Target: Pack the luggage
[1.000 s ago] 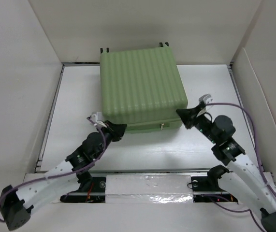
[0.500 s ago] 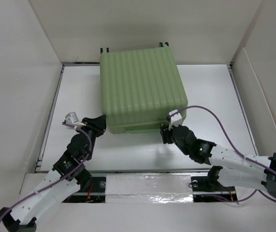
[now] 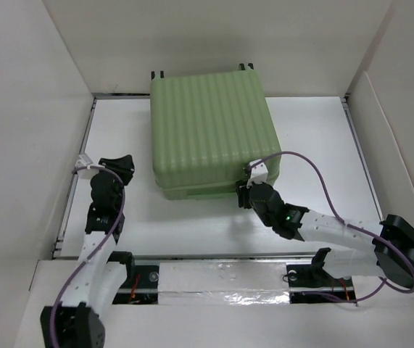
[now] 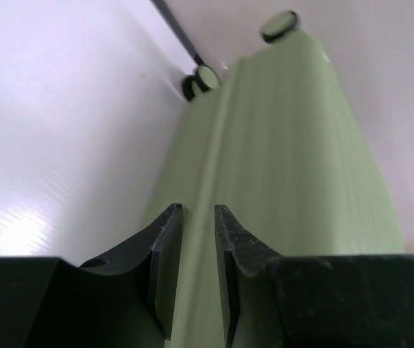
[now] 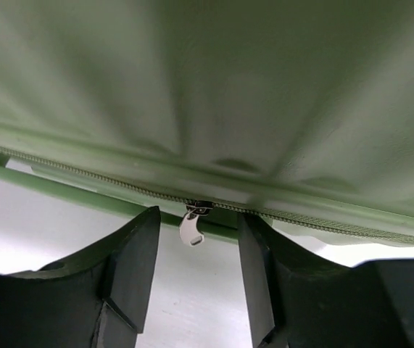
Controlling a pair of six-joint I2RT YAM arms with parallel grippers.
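The luggage (image 3: 212, 130) is a light-green ribbed suitcase lying flat and shut on the white table, wheels (image 4: 205, 76) toward the back wall. My left gripper (image 3: 127, 162) hovers left of its near-left corner, apart from it. In the left wrist view the left gripper (image 4: 198, 210) is open by a narrow gap, facing the shell's side seam (image 4: 217, 145), nothing held. My right gripper (image 3: 241, 191) is at the suitcase's front edge. There the right gripper (image 5: 199, 216) stands open, and the silver zipper pull (image 5: 192, 228) hangs between its fingertips, untouched.
White walls close in on the left (image 3: 18, 145), back (image 3: 214, 36) and right (image 3: 402, 145). A taped metal rail (image 3: 221, 279) runs along the near edge between the arm bases. Bare table (image 3: 315, 138) lies either side of the suitcase.
Both grippers opened. The left arm swung left, away from the suitcase's near-left corner. The right arm moved down and slightly left to the front edge, at the zipper pull.
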